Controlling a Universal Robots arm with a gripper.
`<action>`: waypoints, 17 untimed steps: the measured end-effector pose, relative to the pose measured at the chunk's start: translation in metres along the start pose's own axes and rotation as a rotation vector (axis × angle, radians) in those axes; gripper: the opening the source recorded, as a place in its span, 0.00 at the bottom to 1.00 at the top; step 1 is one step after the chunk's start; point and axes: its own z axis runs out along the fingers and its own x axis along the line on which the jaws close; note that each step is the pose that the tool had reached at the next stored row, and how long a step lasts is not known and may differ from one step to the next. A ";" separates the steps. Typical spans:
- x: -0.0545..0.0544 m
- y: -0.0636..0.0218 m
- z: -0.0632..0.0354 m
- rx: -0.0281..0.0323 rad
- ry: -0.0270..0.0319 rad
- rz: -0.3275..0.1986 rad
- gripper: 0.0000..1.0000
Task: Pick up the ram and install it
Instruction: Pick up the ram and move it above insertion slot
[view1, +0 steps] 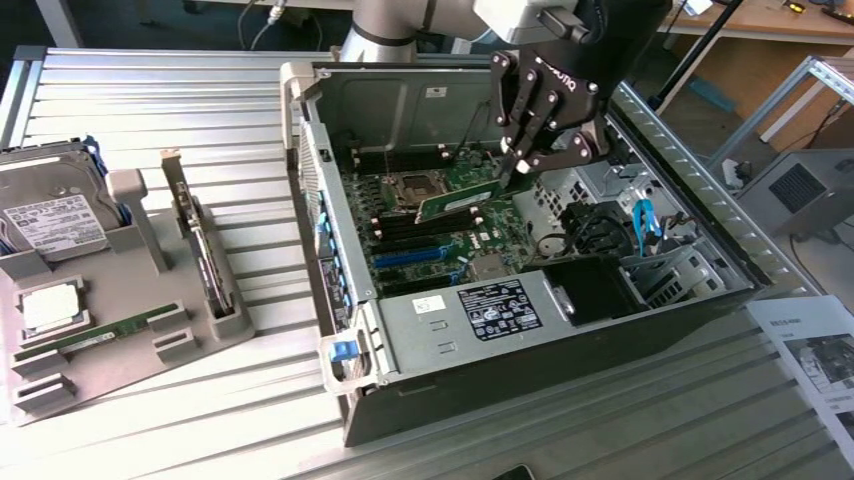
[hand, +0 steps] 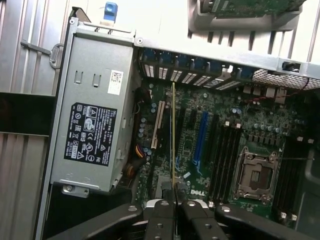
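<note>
The pincer (view1: 545, 160) is clamped on the ram (view1: 461, 203), gripping one end of the stick so that its length juts out toward the exterior view's left. The ram hangs inside the open computer case (view1: 300, 150), above the motherboard (view1: 467, 235), well to the side of the CPU socket (view1: 407, 185) and touching nothing below it. In the wrist view the ram (hand: 173, 140) shows edge-on as a thin line rising from the fingertips (hand: 162, 210). It runs roughly parallel to the memory slots (hand: 226, 155), but it sits over the board between the cream slot (hand: 159, 127) and the blue slot (hand: 201, 135), not over the black ones.

So the step in hand looks like carrying and lining up, with pickup done and seating not yet done. To do it well, I judge that the stick should be kept upright on its edge and shifted sideways until that thin line falls along 1 black slot. Its length should match the slot from end to end. Any lowering should be straight and even, since a grip at 1 end may let the far end tip. Whether the slot's end clips are open, I cannot tell.

A 2nd stick (view1: 100, 335) lies in the grey holder (view1: 134, 375) on the desk (view1: 174, 110), well apart from the case.
</note>
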 end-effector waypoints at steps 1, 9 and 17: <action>-0.001 -0.0003 0.0001 0.0013 0.0001 0.000 0.12; -0.015 -0.0026 0.0007 0.0115 0.0020 0.000 0.12; -0.027 -0.0048 0.0017 0.0249 0.0044 0.001 0.12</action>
